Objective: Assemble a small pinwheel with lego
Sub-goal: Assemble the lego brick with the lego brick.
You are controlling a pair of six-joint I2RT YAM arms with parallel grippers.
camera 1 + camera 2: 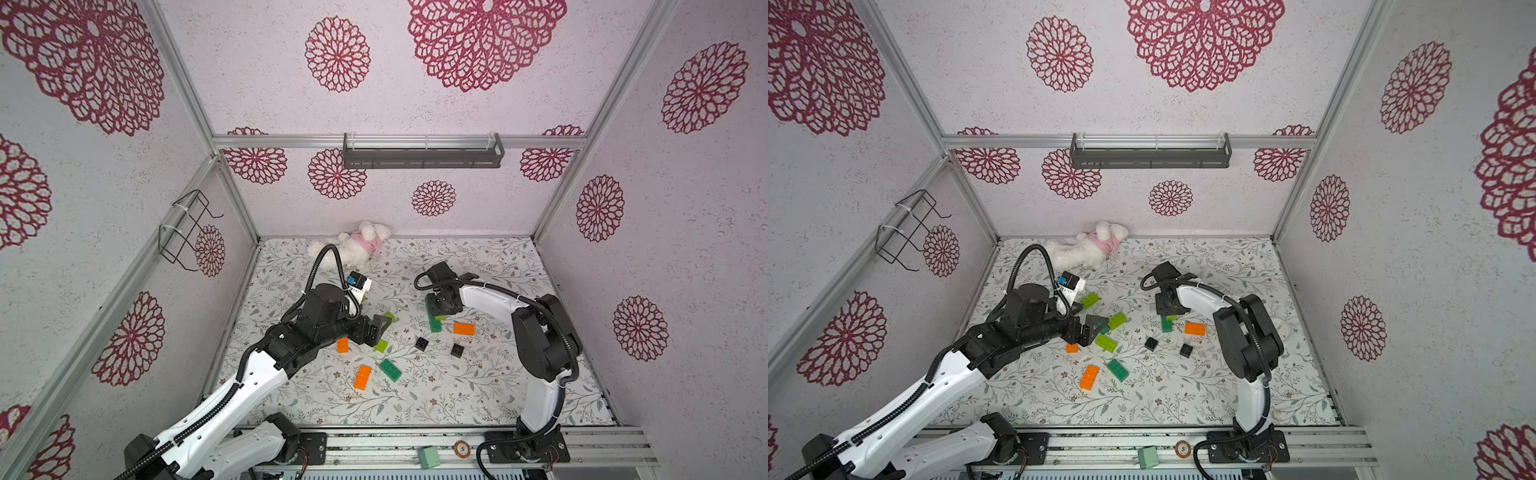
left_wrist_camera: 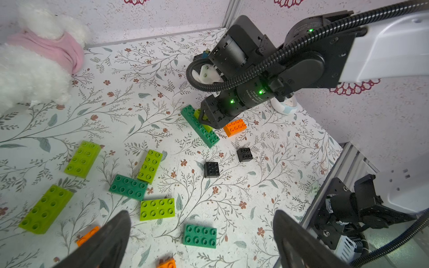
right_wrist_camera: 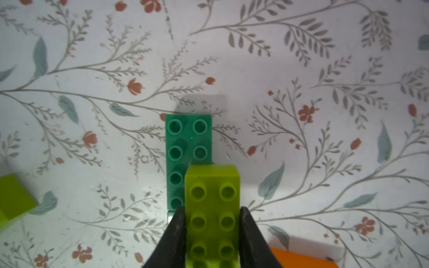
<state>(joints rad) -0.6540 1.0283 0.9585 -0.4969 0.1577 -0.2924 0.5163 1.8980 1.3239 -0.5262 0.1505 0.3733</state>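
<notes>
- Currently the right end effector [image 3: 212, 217] is pinched narrow on a lime brick [image 3: 212, 185], with one jaw on each long side and the studs facing up.
- The lime brick overlaps one end of a green brick [image 3: 188, 139] lying flat on the desk [image 3: 301, 58], and it is shifted off to one side. I cannot tell whether its studs have seated.
- The left end effector [image 2: 202, 212] is spread wide and holds nothing. It hovers over loose bricks near the desk's middle.
- Handling, as I judge it: the bricks are light, rigid hard plastic and not fragile. Their smooth, glossy walls could slip in a shallow pinch.
- The best hold is across the short width, on the flat long sides, leaving the overlapping end free.
- Seating needs a straight downward press, and the green brick looks light enough to skid.
- Looks: the bricks are oblong with paired rows of round hollow studs.
- An orange brick [image 1: 464, 328] lies just beside the pair, and a small square black brick [image 1: 422, 343] lies nearer the front.
- A plush toy [image 1: 357, 245] lies at the back wall, well apart.
</notes>
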